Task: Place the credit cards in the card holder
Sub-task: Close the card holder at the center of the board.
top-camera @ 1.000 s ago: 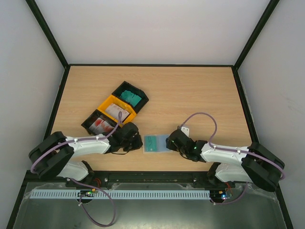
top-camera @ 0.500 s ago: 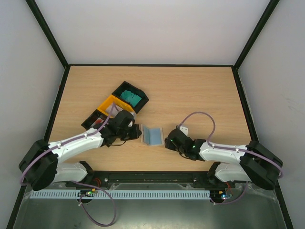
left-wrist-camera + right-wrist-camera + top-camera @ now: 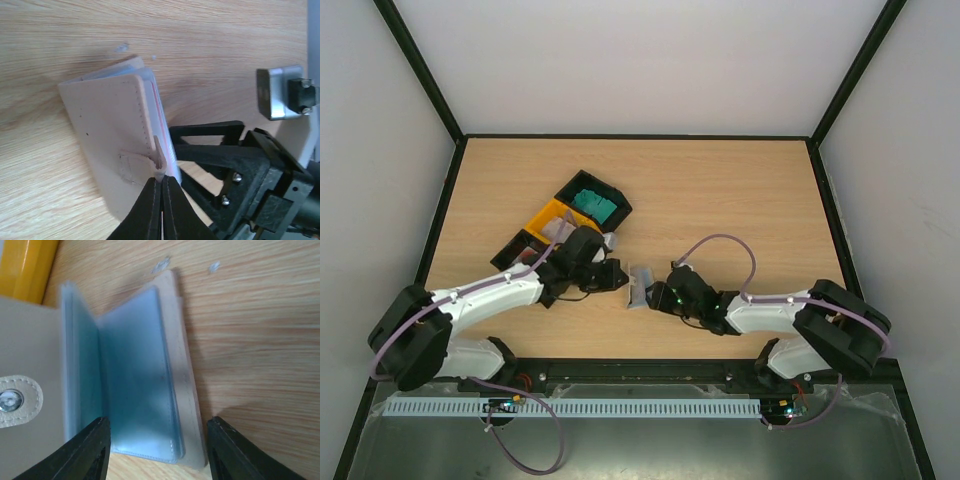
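**Left pincer clamped on the holder's tab, right pincer apart at its open side**

Our left pincer has its tips pressed together on the small snap tab that sticks out from the beige cover of the card holder. That cover is lifted and tilted up off the wood, with thin page edges showing behind it.

Our right pincer stands apart. One of its dark fingers is on each side of the holder's near edge, and we cannot tell whether they touch it. Between them the clear sleeves fan open with a blue-green tint, too cloudy for us to make out a card inside. The lifted flap with its round snap is at the left of that view.

From above, the card holder sits half-folded on the worktop, between the two pincer heads and near the front edge. Just behind the left arm lie the tray bins. Teal cards are in the far black one, and the arm partly hides the yellow and near bins.
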`<state>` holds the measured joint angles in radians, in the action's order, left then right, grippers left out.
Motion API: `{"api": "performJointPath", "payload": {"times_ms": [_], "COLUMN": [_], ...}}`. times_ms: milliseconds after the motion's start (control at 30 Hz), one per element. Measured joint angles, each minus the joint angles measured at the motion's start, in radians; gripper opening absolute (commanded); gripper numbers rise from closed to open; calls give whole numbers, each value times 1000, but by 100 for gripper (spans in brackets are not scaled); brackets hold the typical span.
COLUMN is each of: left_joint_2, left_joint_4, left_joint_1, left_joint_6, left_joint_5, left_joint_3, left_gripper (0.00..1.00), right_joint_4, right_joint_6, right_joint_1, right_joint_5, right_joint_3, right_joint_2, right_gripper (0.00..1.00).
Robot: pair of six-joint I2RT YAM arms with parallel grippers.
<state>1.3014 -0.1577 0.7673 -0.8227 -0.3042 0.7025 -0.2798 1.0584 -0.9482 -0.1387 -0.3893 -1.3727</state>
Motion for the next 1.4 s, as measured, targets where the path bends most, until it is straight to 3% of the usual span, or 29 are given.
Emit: {"api": "performJointPath", "payload": {"times_ms": [267,400,567,667,767,933,1100,1233,1400], "left_joint_2": [72,128,188,227,277,355,359,314,193], "left_joint_4": [111,168,238,271,294,318,332,324,284], "left_joint_1": [0,0,13,42,64,87,87,87,87], "left_joint_6": [-24,-33,-45,-52,-57,-74,-79,-78,-66], "left_joint_5": [-83,-113,-154,-172,-185,-183,-182,-180,-145], "left_joint_3": [0,0,0,6,21,34,33,32,32], "left_gripper": [3,5,19,18,11,10,22,32,35], "right_joint_4": [-95,0,171,251,298,335,327,309,296], "right_joint_6": [41,57,79,88,90,90,62,8,-119], "right_joint_1": [0,0,0,0,0,0,0,0,0], "right_joint_5": [-29,66,237,328,377,388,348,304,240], "right_joint_3": [45,66,80,80,80,80,80,76,23], "right_joint_2": [0,87,281,387,436,436,417,383,274], "right_gripper": [51,54,57,58,58,58,58,58,58]}}
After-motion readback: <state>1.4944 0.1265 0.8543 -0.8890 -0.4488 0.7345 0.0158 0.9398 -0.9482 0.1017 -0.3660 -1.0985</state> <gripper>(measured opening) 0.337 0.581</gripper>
